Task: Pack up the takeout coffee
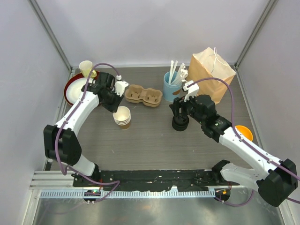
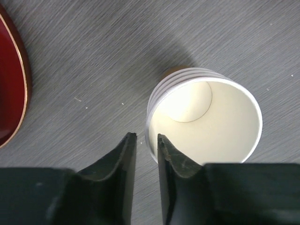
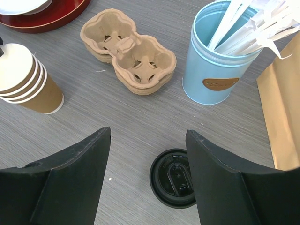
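No lidded takeout coffee shows in any view. A stack of lidless tan paper cups stands left of centre. My left gripper sits over its left rim. The jaws are narrowed but still apart, one finger outside the cup wall and one over the white inside. A stack of bare black lids stands right of centre. My right gripper hovers above it with its jaws wide apart and nothing between them. The lids lie below its jaws.
A brown pulp cup carrier lies behind the cups. A blue tin of white stirrers and a paper bag stand at the back right. A red plate sits back left, an orange object at the right.
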Motion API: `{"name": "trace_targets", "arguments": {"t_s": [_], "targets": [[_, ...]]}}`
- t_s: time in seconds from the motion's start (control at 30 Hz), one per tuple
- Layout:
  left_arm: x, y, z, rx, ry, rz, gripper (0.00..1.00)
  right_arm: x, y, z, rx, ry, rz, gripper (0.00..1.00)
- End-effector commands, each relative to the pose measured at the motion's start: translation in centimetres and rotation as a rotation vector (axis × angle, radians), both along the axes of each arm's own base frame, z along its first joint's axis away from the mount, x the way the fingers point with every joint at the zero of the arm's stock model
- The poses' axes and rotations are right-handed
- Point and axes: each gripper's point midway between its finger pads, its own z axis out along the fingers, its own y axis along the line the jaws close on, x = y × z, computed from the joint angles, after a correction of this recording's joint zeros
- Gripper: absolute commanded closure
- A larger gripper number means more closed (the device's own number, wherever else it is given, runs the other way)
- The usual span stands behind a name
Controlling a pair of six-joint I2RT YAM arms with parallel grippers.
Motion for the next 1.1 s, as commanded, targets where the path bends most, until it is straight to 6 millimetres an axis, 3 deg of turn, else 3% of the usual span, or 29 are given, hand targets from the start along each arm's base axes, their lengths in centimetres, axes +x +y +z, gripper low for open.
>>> {"name": "trace_targets", "arguments": {"t_s": [0.0,0.2,0.3,0.43,0.5,0.57,0.6,0.67,0.7,0.73,0.9,0.97,1.0,1.03,1.07], "targets": [[1.0,-0.9,1.6,-0.045,-0.051,-0.02,0.79,0.7,0.4,2.4,0.023,-0.067,-0.002,0.29],[0.6,-0.8,2.6,-0.05,-0.075,-0.025,0.96,0.8,0.6,2.1,0.018,-0.057,0.003,0.29],[0.4,-0.9,2.9,-0.058,-0.076,-0.027,1.0,0.9,1.1,1.5,0.025,-0.031,0.017,0.29],[-0.5,-1.1,3.3,-0.073,-0.013,-0.003,1.0,1.5,2.4,2.3,0.071,-0.034,0.033,0.3],[-0.6,-1.5,4.0,-0.096,0.0,0.003,1.0,1.2,4.2,2.2,0.087,-0.011,0.086,0.3],[-0.9,-1.7,4.4,-0.112,0.003,0.002,1.0,0.8,6.0,3.2,0.102,-0.019,0.129,0.3],[-1.1,-1.9,4.9,-0.129,-0.007,0.0,1.0,0.9,7.0,2.6,0.1,0.003,0.144,0.3],[-1.3,-1.9,5.1,-0.136,-0.01,-0.003,1.0,0.7,8.9,4.1,0.133,-0.003,0.189,0.3],[-1.4,-2.0,5.1,-0.139,-0.01,-0.006,1.0,0.7,9.9,3.6,0.141,0.026,0.206,0.3],[-1.5,-2.0,5.0,-0.139,-0.01,-0.006,1.0,1.0,10.7,4.7,0.165,0.018,0.216,0.3],[-1.8,-2.3,5.2,-0.162,0.002,0.001,1.0,1.1,15.2,5.5,0.24,0.067,0.271,0.31],[-1.2,-2.2,6.3,-0.165,-0.033,0.022,1.0,1.8,16.6,5.8,0.25,0.09,0.274,0.31],[-0.9,-2.1,6.9,-0.164,-0.049,0.032,1.0,2.1,17.2,7.5,0.273,0.077,0.28,0.31],[-0.4,-1.8,8.1,-0.16,-0.088,0.05,1.0,2.4,17.6,6.7,0.265,0.111,0.274,0.31],[-0.3,-1.7,9.0,-0.165,-0.114,0.055,1.0,2.6,17.8,7.2,0.273,0.111,0.274,0.31]]}}
